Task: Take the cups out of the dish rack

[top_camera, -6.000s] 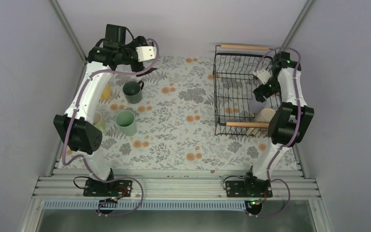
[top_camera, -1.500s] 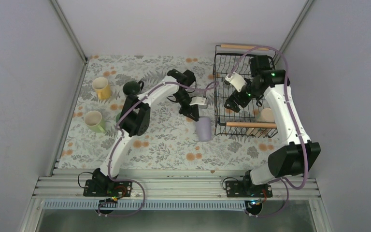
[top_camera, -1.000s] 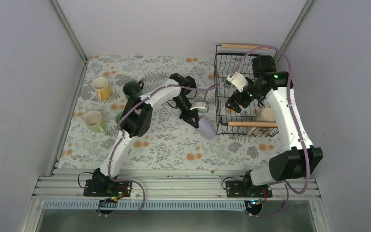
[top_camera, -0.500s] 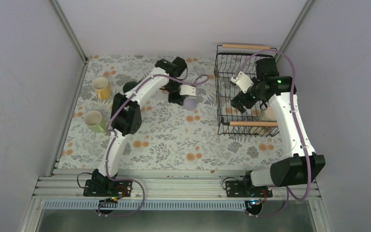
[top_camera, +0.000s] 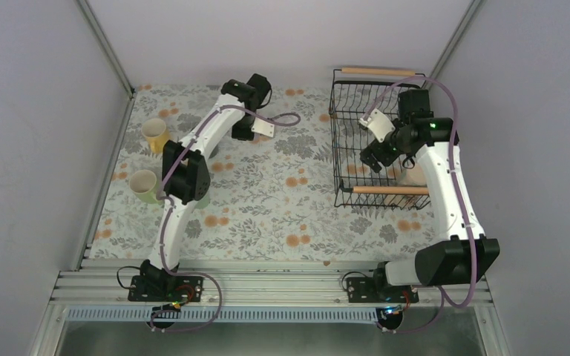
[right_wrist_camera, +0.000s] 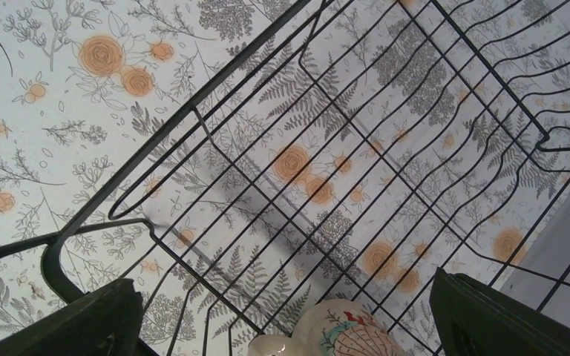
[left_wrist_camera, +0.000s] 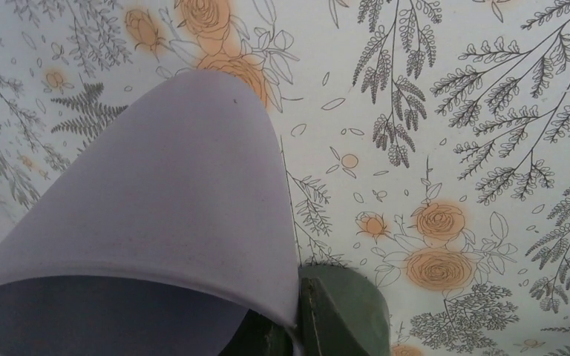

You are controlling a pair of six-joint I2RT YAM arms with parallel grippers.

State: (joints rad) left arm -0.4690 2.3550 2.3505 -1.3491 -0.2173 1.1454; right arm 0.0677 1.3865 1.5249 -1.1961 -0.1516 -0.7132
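The lavender mug (left_wrist_camera: 156,208) is clamped in the left gripper (left_wrist_camera: 297,322). One dark finger (left_wrist_camera: 341,311) presses on the outside of the wall at the rim, and the other sits just inside the mouth. In the wrist view the mug fills the side toward 9 o'clock, clear of the floral cloth (left_wrist_camera: 490,111). Its long axis is tilted, with the open mouth toward 7 o'clock and the camera, and the closed base toward 1 o'clock. From above, the mug is hidden under the wrist.

The left arm is stretched far out. Its elbow is raised over the 9 o'clock half of the cloth, its forearm runs toward 12 o'clock, and its wrist folds back down. The yellow mug (top_camera: 154,133) and the olive mug (top_camera: 142,185) stand upright at 9 o'clock, well apart from that gripper.

The right gripper (top_camera: 372,157) hangs with its jaws spread wide and nothing between them. It is over the dish rack (top_camera: 335,133), which lies at 2 o'clock. The right arm rises along the rack's 3 o'clock side, and its wrist angles down toward 7 o'clock. The beige cup (top_camera: 414,176) lies in the rack's near corner at 5 o'clock, just beside the gripper and not touching it.
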